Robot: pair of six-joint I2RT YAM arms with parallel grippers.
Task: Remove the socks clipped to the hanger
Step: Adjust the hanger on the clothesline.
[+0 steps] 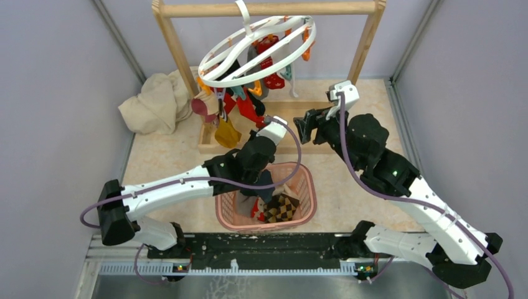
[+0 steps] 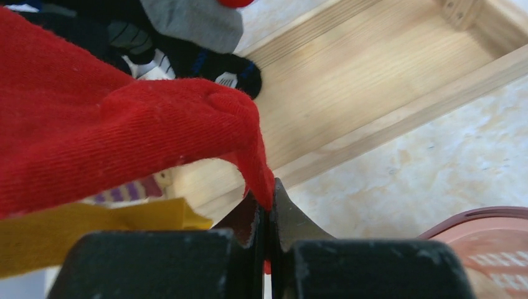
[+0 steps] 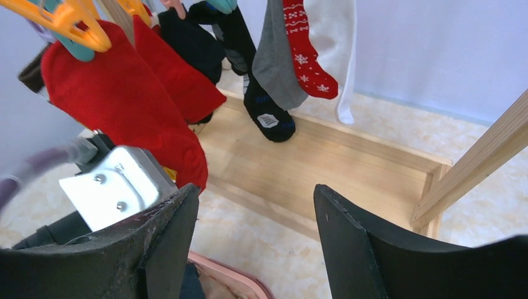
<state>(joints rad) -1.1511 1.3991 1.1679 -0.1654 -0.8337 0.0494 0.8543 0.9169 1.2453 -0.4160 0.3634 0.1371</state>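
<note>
Left hand (image 2: 269,208) clenched on the lower tip of a plain red fabric sock (image 2: 112,143); fingertips pressed together, red cloth pinched between them. In the right wrist view the sock's upper end hangs from an orange-and-teal plastic clip (image 3: 62,14), so it's on the hanger, not off.

The white plastic ring hanger (image 1: 261,50) hangs tilted from the top bar of the light wooden rail frame (image 1: 268,9), at the far middle of the tabletop (image 1: 339,187). The left hand sits below the ring's near-left side, above the frame's wooden base tray (image 2: 348,93).

Right hand (image 3: 255,240) released: fingers wide apart, nothing between them. It's just right of the left hand, pointed at the hanging socks, touching none.

Other socks on the ring, right wrist view:
- second red sock (image 3: 177,78) behind the first
- black sock with white and blue markings (image 3: 264,106), toe down near the base tray
- plain grey sock (image 3: 277,62)
- red sock with white snowflake pattern (image 3: 305,50)
- white sock (image 3: 339,56)

A mustard-yellow sock (image 2: 75,233) shows just below the red one in the left wrist view.

A pink slotted plastic basket (image 1: 312,198) sits on the tabletop between the arms, on the near side of the frame. It holds a few socks, incl. a brown-and-cream checked sock (image 1: 283,208). A crumpled beige cloth (image 1: 152,103) lies at far left, beside the frame's left post.
</note>
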